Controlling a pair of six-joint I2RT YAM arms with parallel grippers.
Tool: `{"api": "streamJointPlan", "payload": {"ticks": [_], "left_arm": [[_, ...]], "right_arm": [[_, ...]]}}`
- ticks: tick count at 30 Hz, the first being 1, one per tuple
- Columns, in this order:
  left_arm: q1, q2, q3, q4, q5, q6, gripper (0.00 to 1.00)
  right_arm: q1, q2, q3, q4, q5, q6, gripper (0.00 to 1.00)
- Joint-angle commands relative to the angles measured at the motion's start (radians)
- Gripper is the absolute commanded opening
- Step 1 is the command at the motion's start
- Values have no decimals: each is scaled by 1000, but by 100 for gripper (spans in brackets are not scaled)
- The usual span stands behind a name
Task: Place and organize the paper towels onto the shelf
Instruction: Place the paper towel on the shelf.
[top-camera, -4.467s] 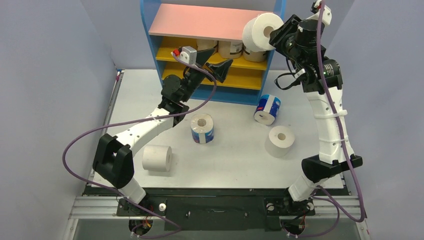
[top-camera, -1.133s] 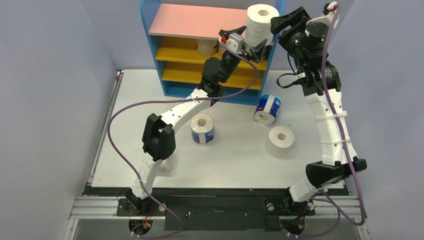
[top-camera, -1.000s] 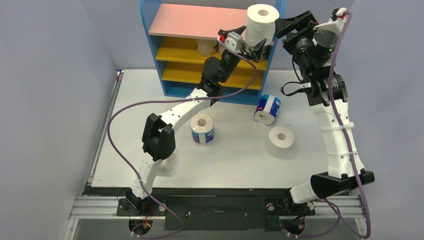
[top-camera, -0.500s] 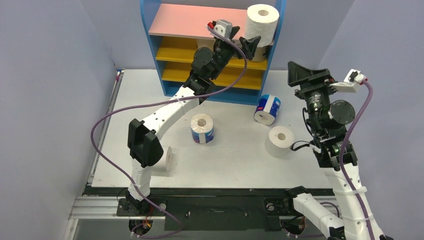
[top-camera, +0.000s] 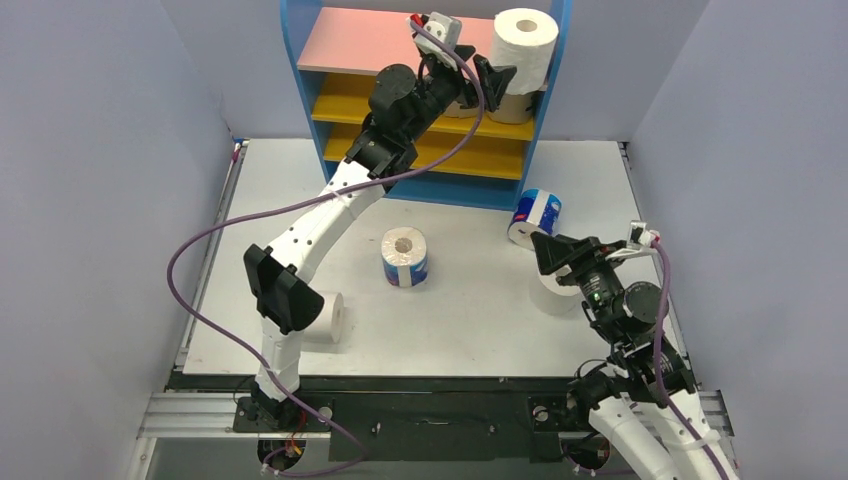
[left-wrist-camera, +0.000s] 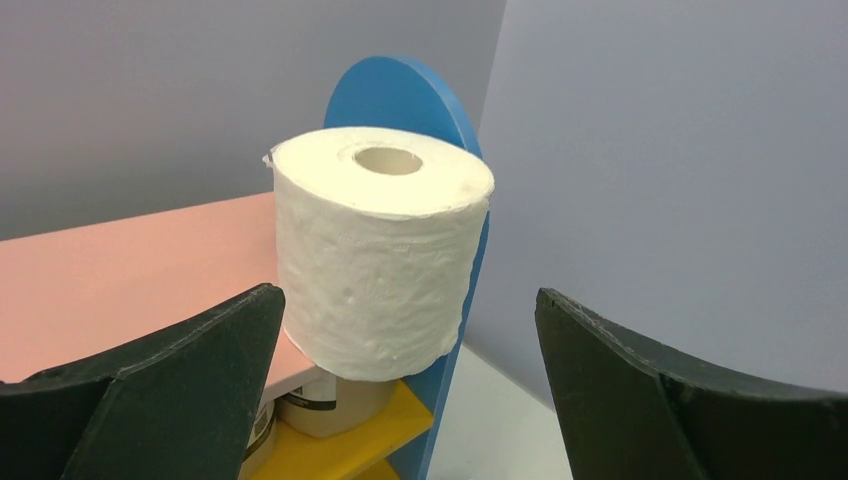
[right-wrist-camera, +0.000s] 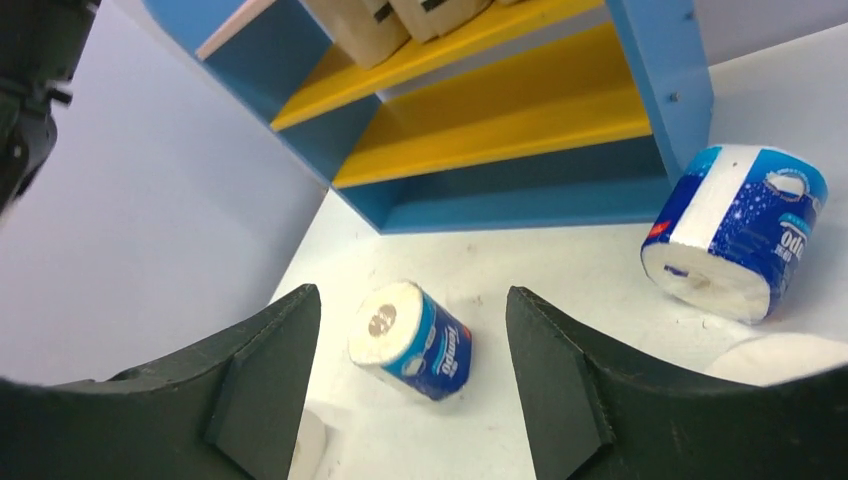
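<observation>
Lavender walls (top-camera: 100, 150) backed the shelf (top-camera: 380, 42), a white roll (left-wrist-camera: 378, 260) overhanging its pink top. Left gripper (top-camera: 493, 80) gaped wide beside it, right gripper (right-wrist-camera: 412, 295) half open, empty; a nudge could topple it.

Pale grey table (top-camera: 480, 320), plain lavender walls (top-camera: 90, 200) on three sides, aluminium rail (top-camera: 190, 412) along its near edge

Bright, diffuse light fills all 3 views. The blue-and-white wrapped paper towel roll (top-camera: 404, 257) casts a faint, soft shadow on the pale grey counter (top-camera: 470, 310). Focus is sharp.
</observation>
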Motion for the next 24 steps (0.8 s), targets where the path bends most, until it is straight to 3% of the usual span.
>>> {"api": "streamJointPlan", "payload": {"ticks": [1, 8, 24], "left_arm": [[11, 29, 66, -52, 31, 0, 96], [17, 67, 69, 5, 0, -18, 96], [19, 140, 68, 155, -33, 34, 97]], "right_arm": [[24, -79, -64, -39, -71, -76, 64], [30, -191, -152, -94, -52, -83, 63], [30, -272, -205, -161, -14, -108, 62]]}}
